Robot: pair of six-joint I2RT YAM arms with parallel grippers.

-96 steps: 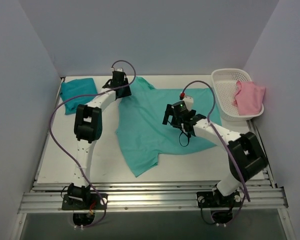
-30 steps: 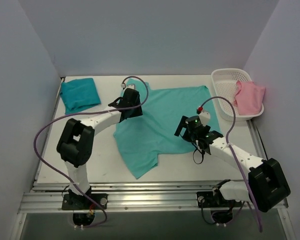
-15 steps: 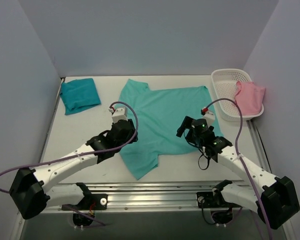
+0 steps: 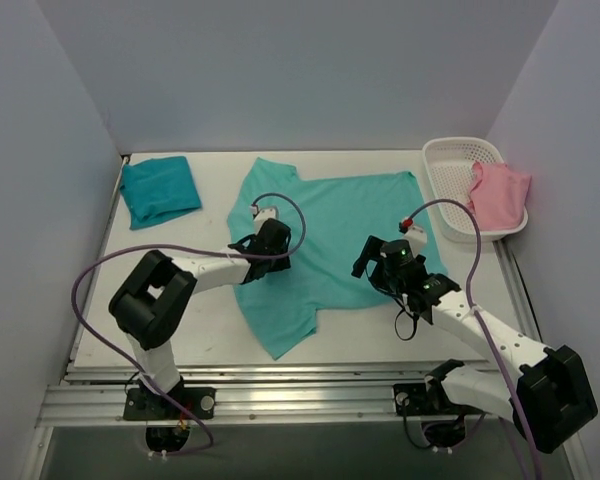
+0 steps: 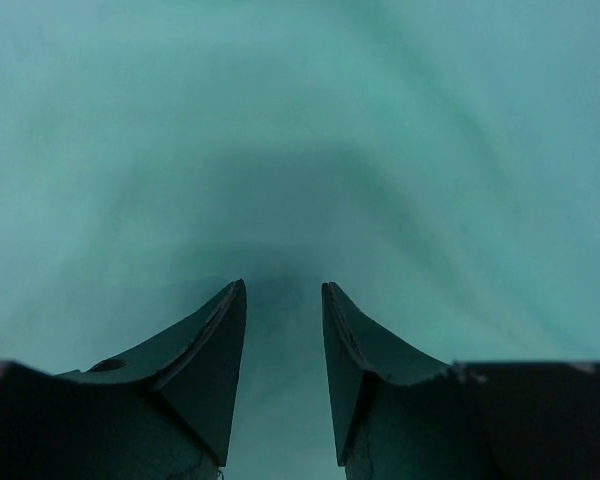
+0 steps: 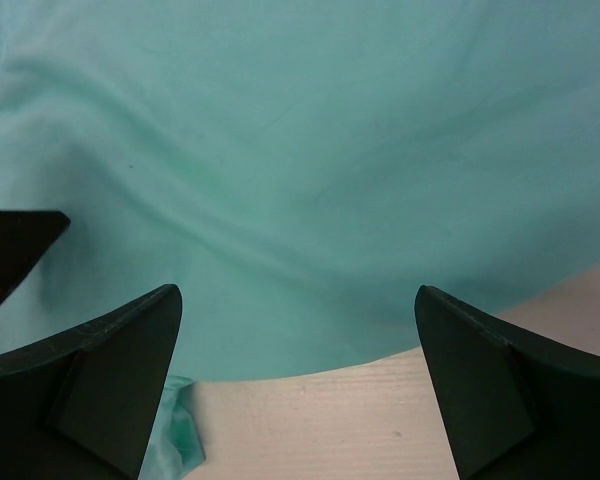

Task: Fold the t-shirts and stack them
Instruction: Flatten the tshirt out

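On the table [image 4: 140, 330] in the top external view, the light mint t-shirt [image 4: 330, 225] lies spread out, front down or up I cannot tell, with one sleeve pointing toward the near edge. The darker teal t-shirt [image 4: 160, 190] sits folded well to the left of the mint shirt. A white basket [image 4: 442, 152] holding a pink cloth [image 4: 500, 195] stands just off the shirt's right side. The left gripper [image 4: 272, 243] is over the shirt's left part, and the right gripper [image 4: 373, 258] is over its near right part. In the left wrist view, the left gripper [image 5: 283, 292] hangs close above the mint shirt [image 5: 300, 120], its fingers only narrowly parted and holding nothing. In the right wrist view, the right gripper [image 6: 295, 300] is spread wide above the mint shirt's [image 6: 300, 150] side edge, with bare table [image 6: 360, 420] below that edge.
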